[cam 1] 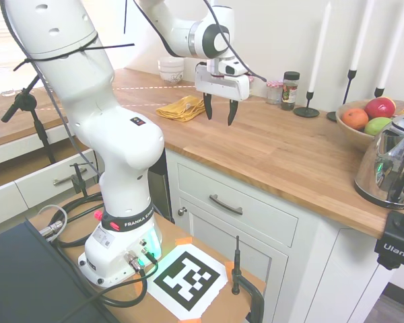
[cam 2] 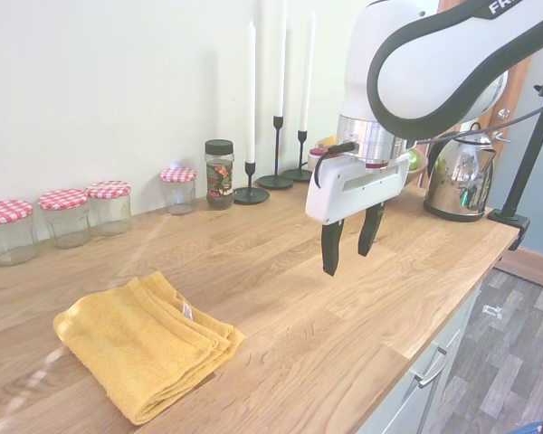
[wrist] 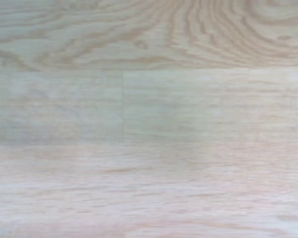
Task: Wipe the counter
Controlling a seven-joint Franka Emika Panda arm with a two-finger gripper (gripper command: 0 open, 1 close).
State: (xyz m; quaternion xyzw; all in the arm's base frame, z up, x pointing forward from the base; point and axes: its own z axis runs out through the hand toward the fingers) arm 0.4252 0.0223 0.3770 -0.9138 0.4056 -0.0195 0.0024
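The counter (cam 1: 269, 155) (cam 2: 290, 298) is a long warm-brown wooden top over white cabinets. A folded yellow towel (cam 1: 180, 108) (cam 2: 145, 342) lies flat on it. My gripper (cam 1: 219, 116) (cam 2: 350, 244) hangs open a short way above the bare wood, with nothing between its fingers. It stands clearly apart from the towel, to the right of it in the second exterior view. The wrist view shows only blurred plank grain of the counter (wrist: 149, 119).
Along the wall stand red-checked lidded jars (cam 2: 63, 215), a spice jar (cam 2: 219, 174) (cam 1: 289, 90) and black candlesticks (cam 2: 276, 149). A fruit bowl (cam 1: 363, 124) and a steel kettle (cam 1: 394, 161) (cam 2: 457, 176) sit at one end. White bowls (cam 1: 170, 69) stand behind the towel.
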